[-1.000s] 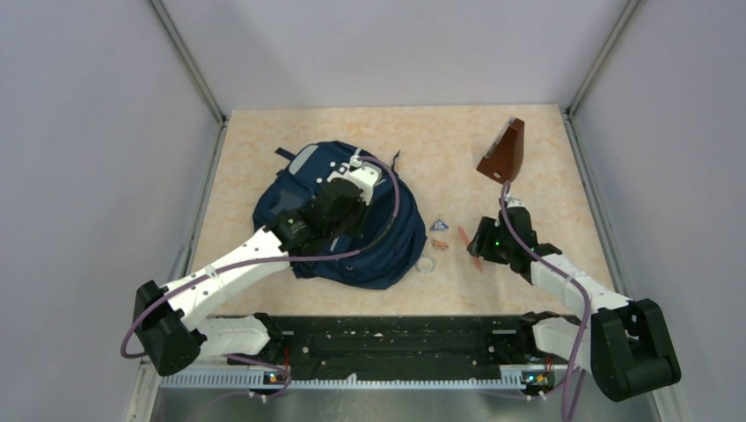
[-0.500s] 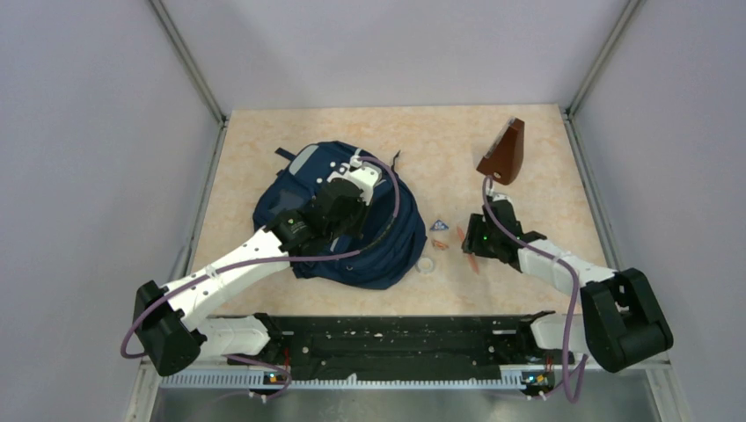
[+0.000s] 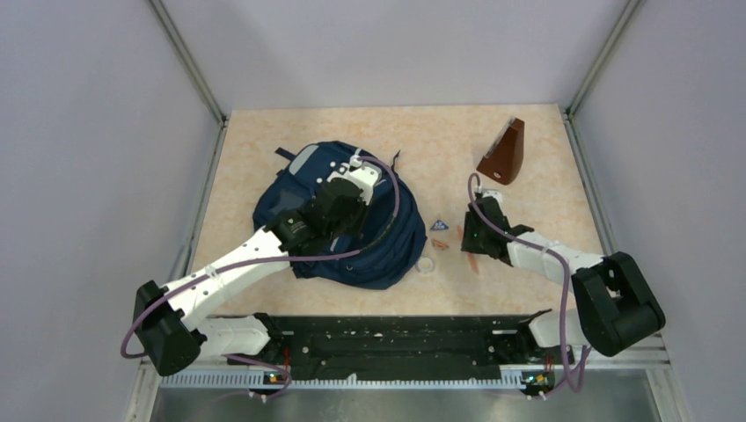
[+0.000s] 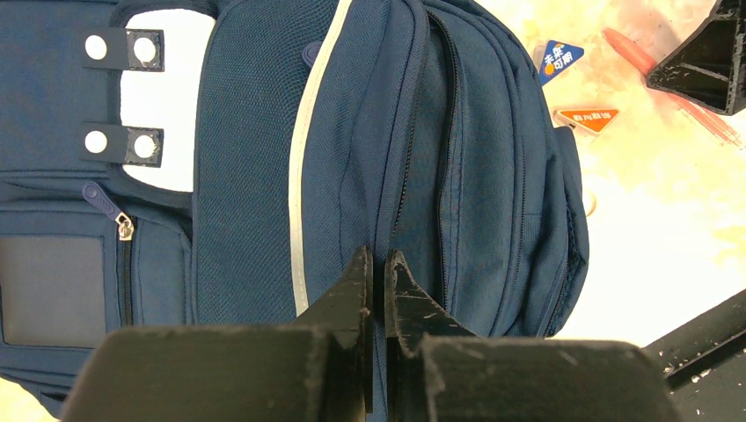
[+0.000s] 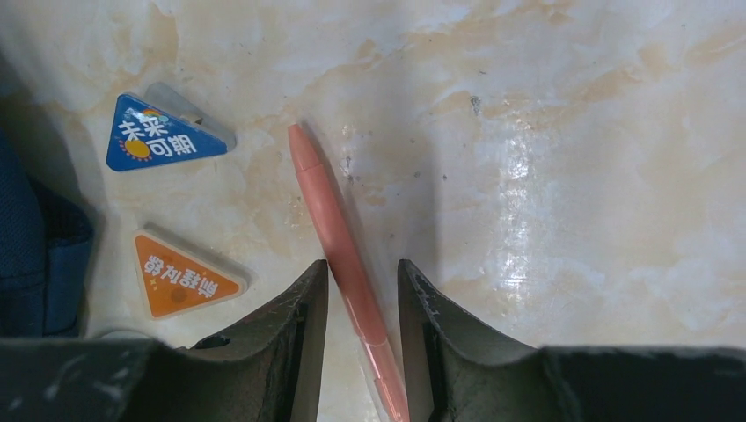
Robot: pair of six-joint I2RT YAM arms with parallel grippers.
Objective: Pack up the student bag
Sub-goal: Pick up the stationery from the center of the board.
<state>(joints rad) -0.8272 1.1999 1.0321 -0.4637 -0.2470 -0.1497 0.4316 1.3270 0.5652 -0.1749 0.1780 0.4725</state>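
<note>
Pen pickup: the right gripper (image 5: 361,268) straddles the pen (image 5: 330,207), fingers half open, holding nothing; closing squarely comes next. The left gripper (image 4: 376,259) is pinched shut at the backpack (image 4: 246,132) zip.

White links (image 3: 230,267), black joints (image 3: 164,332), purple cables (image 3: 392,199).

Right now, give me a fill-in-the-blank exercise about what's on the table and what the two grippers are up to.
1. The right gripper has its open jaws on either side of the ____.
2. The left gripper is shut, with its tips against the navy ____.
3. Two small triangles lie on the table: a blue triangle and one that is ____.
4. The brown wedge stands at the far ____ of the table.

Missing words: pen; backpack; orange; right.
</note>
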